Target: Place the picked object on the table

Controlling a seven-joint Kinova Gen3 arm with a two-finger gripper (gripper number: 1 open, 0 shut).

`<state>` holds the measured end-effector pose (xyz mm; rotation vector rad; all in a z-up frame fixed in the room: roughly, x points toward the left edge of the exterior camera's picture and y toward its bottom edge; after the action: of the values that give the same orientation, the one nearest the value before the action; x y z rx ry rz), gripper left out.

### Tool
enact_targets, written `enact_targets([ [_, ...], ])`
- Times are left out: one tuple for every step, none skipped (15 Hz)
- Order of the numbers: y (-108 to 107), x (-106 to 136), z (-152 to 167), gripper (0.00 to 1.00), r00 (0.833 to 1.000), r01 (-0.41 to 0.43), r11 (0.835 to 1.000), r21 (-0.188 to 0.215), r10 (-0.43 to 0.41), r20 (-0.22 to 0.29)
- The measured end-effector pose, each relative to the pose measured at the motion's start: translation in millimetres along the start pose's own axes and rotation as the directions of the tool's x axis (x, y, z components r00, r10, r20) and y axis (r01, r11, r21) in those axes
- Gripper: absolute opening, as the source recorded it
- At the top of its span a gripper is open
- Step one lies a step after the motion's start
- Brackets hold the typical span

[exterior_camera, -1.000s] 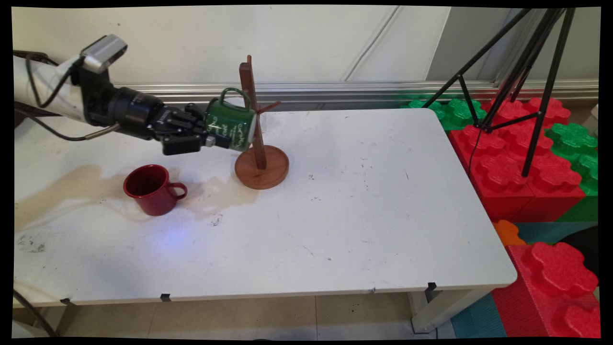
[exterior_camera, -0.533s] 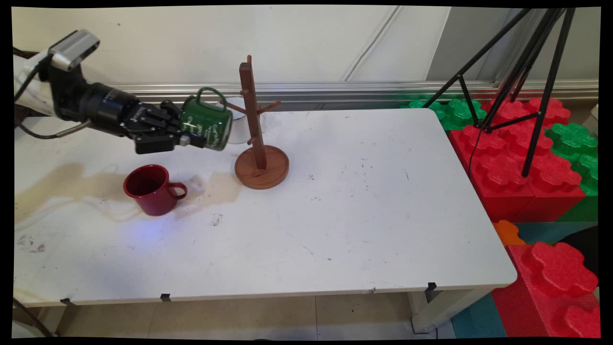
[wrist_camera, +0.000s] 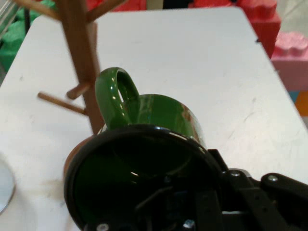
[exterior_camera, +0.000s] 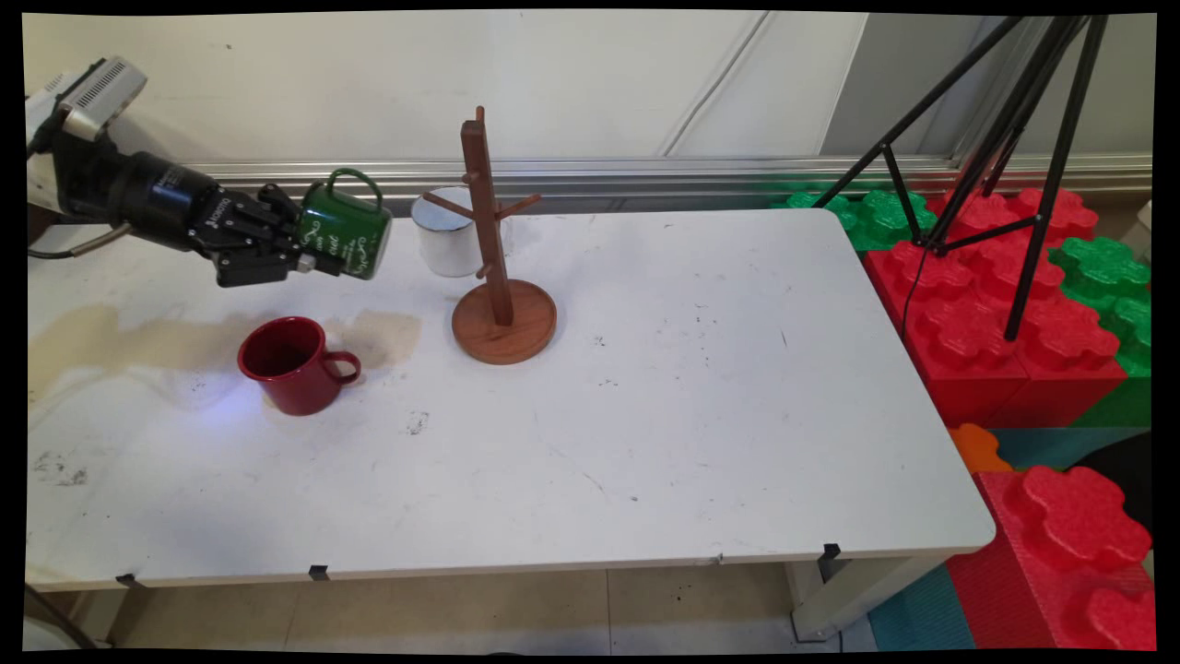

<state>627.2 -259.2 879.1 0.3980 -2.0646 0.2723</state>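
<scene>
Gripper (exterior_camera: 309, 261) clamped on green mug (exterior_camera: 346, 231) at the rim, one finger inside the mouth, mug tipped on its side in the air with handle up. Mug looks like enamelled metal: light, rigid, glossy so probably slippery; rim pinch gives a thin contact and it could pivot in the jaws. The handle loop or a grip across the body would likely hold better. Just ahead of the mug, beyond its base: white mug (exterior_camera: 449, 232) standing on the table (exterior_camera: 701, 406), and next to that the wooden rack (exterior_camera: 493, 240) with pegs bare; green mug is clear of both. Below the hand: red mug (exterior_camera: 290, 362), upright, handle toward the rack, apart from the gripper. Brownish shadow on the tabletop under and around the hand.
</scene>
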Motion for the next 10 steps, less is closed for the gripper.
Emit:
enact_targets([
  [-3.3,-3.2,-5.2,0.0,1.0,-0.007,1.0,0.013,0.007,0.018],
  [-5.9,-6.2,-9.2,0.0,0.999,-0.014,1.0,0.023,0.013,0.035],
  [-8.7,-9.7,-13.3,0.0,0.998,-0.022,0.999,0.032,0.02,0.056],
  [-11.6,-13.1,-17.1,0.0,0.997,-0.03,0.999,0.042,0.027,0.076],
  [-14.1,-16.2,-20.1,0.0,0.995,-0.038,0.998,0.05,0.033,0.095],
  [-17.2,-19.5,-23.1,0.0,0.992,-0.048,0.997,0.06,0.041,0.117],
  [-20.4,-22.8,-25.8,0.0,0.989,-0.059,0.996,0.069,0.049,0.14],
  [-23.5,-25.7,-27.7,0.0,0.986,-0.068,0.995,0.075,0.055,0.159],
  [-26.7,-29.3,-29.7,0.0,0.981,-0.079,0.994,0.082,0.063,0.182],
  [-29.4,-33.0,-31.4,0.0,0.976,-0.091,0.992,0.085,0.072,0.204],
])
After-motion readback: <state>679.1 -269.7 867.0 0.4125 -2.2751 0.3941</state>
